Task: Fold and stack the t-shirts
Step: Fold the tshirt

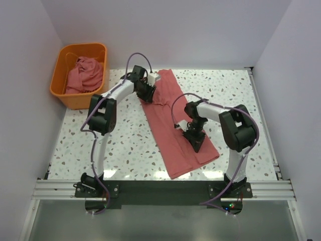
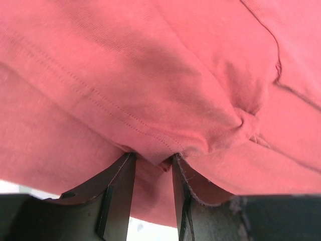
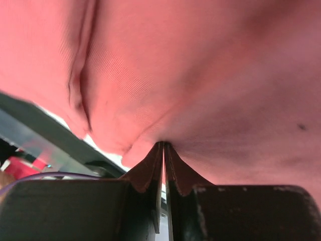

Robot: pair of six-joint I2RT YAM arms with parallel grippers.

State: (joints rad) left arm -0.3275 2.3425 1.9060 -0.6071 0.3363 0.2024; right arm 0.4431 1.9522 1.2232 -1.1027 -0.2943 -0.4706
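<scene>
While folded lengthwise, t-shirt (image 1: 178, 128): lies 11-to-5 o'clock on table (image 1: 125, 140).
Left gripper (image 2: 153, 159): pinching its fabric.
Right gripper (image 3: 164, 145): clenched on its fabric.

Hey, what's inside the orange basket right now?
The orange basket holds crumpled red-pink cloth, coloured like the t-shirt spread on the table. How many shirts are in it, and anything beneath the heap, is hidden.

No text, label, brand or number can be read anywhere (the cloth is plain).
</scene>
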